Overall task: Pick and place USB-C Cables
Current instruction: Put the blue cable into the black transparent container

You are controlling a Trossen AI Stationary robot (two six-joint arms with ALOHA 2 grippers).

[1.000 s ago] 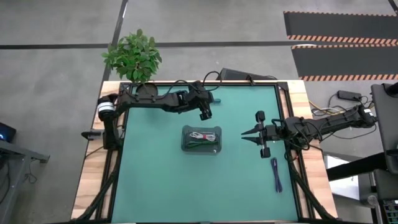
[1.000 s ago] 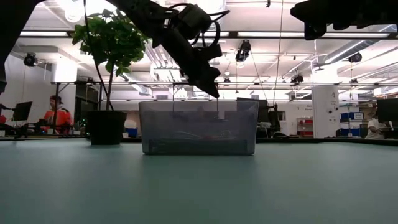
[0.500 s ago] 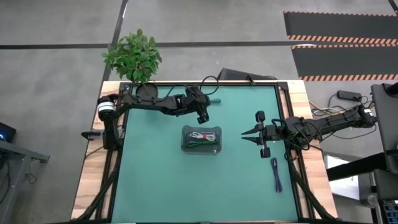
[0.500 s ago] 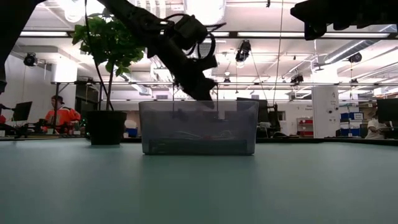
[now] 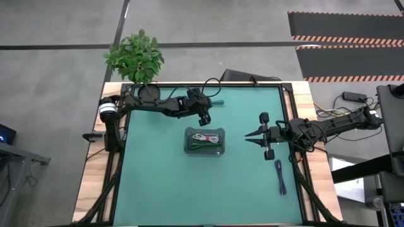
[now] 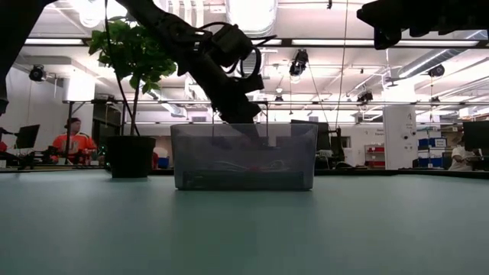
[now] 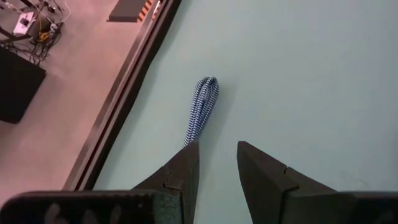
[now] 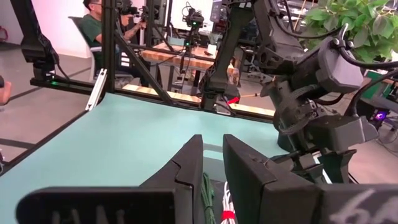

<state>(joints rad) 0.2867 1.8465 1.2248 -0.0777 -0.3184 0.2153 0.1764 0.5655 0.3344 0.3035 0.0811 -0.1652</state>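
A clear plastic bin (image 5: pixel 205 140) (image 6: pixel 243 156) stands mid-table on the green mat. In it lie the white-with-red cable (image 5: pixel 203 137) (image 8: pixel 227 205) and the green cable (image 5: pixel 203 147) (image 8: pixel 207 190). The dark teal one lies on the mat near the far edge. The purple-blue cable (image 5: pixel 279 177) (image 7: pixel 202 109) lies flat on the mat by the table's right edge. My left gripper (image 5: pixel 206 118) (image 7: pixel 217 146) hangs open just beyond the bin's far wall, holding nothing. My right gripper (image 5: pixel 247 135) (image 8: pixel 211 140) hovers right of the bin, pointing left at it, with a narrow gap between its fingers.
A potted plant (image 5: pixel 134 57) (image 6: pixel 134 61) stands at the far left corner. A black device (image 5: pixel 240 75) sits at the far edge. Dark rails and a wooden border frame the mat. Bare mat lies on the bin's near side and to its left. People sit in the room beyond.
My left gripper has come down a little just beyond the bin's far wall. In the low view it now shows lower, behind the bin's rim. The right arm, the bin and the cables have stayed put.
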